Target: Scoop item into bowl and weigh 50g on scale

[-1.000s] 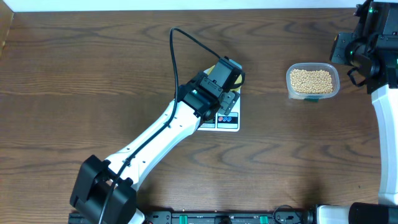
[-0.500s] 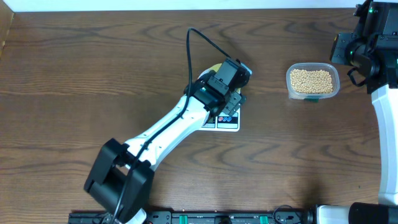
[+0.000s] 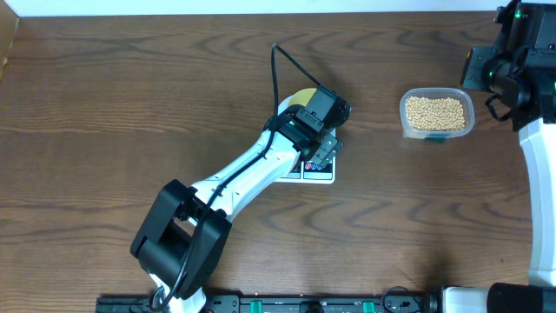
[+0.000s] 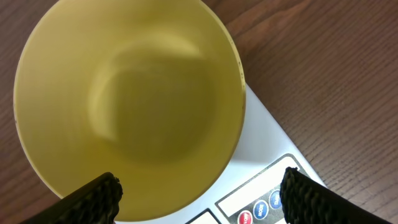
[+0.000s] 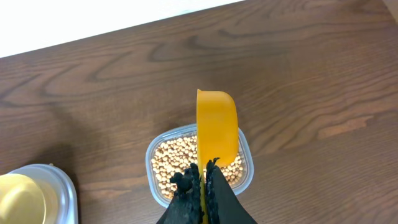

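Observation:
The pale yellow bowl (image 4: 130, 106) stands empty on the white scale (image 4: 267, 155). My left gripper (image 4: 200, 186) is open above the bowl's near rim and the scale's buttons, holding nothing. In the overhead view the left arm covers most of the scale (image 3: 323, 174) and part of the bowl (image 3: 298, 97). The beige beans (image 5: 171, 165) fill a clear tub (image 3: 437, 114) at the right. My right gripper (image 5: 204, 177) is shut on the handle of a yellow scoop (image 5: 217, 121). The scoop hangs on edge above the beans, its cup side-on so any load is hidden.
The left arm (image 3: 234, 178) stretches diagonally from the table's front edge to the scale. The right arm (image 3: 512, 74) stands at the far right edge beside the tub. The right wrist view catches the bowl (image 5: 18, 199) and scale (image 5: 65, 186) at its lower left.
The left arm's base end has swung to the right, and its gripper has shifted slightly right and nearer, uncovering more of the bowl. The right arm and scoop have not moved.

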You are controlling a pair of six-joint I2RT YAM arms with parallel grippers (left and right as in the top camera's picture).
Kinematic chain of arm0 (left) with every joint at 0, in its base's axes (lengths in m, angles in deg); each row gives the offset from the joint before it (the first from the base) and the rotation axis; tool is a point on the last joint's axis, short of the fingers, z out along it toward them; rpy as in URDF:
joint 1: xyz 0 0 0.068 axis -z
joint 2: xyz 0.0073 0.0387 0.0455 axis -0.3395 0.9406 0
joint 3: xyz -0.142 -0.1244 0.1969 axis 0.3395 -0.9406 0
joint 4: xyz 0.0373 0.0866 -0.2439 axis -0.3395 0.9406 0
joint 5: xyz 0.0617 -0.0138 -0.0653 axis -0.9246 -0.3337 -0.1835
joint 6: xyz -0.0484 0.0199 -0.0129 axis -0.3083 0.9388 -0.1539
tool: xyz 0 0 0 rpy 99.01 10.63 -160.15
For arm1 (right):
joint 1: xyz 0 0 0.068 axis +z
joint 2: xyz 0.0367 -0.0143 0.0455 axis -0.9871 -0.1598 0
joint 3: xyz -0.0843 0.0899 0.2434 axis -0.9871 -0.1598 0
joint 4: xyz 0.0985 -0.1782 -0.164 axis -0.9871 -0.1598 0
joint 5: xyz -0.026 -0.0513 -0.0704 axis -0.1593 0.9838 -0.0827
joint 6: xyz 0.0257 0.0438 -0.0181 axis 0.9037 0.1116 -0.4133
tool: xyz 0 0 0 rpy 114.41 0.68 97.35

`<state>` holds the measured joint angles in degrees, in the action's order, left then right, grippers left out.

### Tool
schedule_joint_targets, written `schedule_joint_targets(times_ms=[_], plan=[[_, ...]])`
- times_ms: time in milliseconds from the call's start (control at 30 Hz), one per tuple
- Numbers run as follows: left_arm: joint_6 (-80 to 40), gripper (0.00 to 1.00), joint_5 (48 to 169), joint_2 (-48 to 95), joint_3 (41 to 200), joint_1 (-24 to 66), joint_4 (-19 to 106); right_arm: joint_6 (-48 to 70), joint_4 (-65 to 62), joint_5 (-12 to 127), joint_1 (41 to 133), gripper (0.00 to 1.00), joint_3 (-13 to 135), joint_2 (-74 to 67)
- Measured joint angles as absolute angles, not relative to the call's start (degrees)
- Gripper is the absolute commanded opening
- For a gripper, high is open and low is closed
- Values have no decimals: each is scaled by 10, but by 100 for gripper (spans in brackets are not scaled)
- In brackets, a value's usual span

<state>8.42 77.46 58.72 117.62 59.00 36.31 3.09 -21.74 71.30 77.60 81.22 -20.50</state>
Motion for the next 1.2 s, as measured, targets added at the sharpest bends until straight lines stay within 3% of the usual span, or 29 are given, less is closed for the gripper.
schedule_joint_targets(times_ms=[1200], plan=[[28, 84, 750, 587, 1176, 590, 407, 31, -217, 713, 776, 1, 812, -205]])
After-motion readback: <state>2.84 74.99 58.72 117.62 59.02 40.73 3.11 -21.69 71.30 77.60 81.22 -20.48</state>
